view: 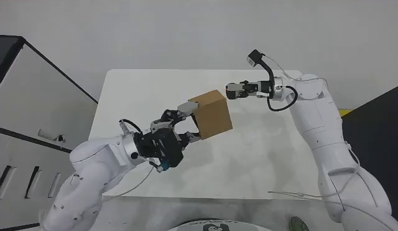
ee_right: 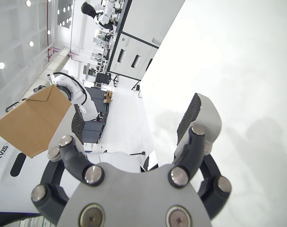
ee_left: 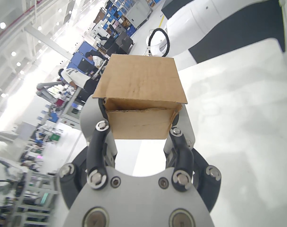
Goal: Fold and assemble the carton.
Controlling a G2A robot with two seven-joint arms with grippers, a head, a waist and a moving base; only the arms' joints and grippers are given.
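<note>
Up in the top view: clamping the carton [view: 211, 114] at its near end with the left gripper [view: 186, 120], holding it over the white table [view: 124, 84], hovering the right gripper [view: 231, 91] just beside the far corner. Looking mostly boxed up.

Over on the left wrist view: squeezing the carton [ee_left: 138, 88] between both fingers [ee_left: 90, 112]. Seeing end flaps [ee_left: 138, 121] folded in but gapping a little, so probably needing one more press.

Over on the right wrist view: showing the right gripper [ee_right: 134, 116] spread wide, gripping nothing, carton [ee_right: 32, 121] off beside one finger, touching or not, hard telling. Catching bright white table [ee_right: 228, 48], grey drawer cabinets [ee_right: 134, 55] behind, big lit-up workshop hall.
</note>
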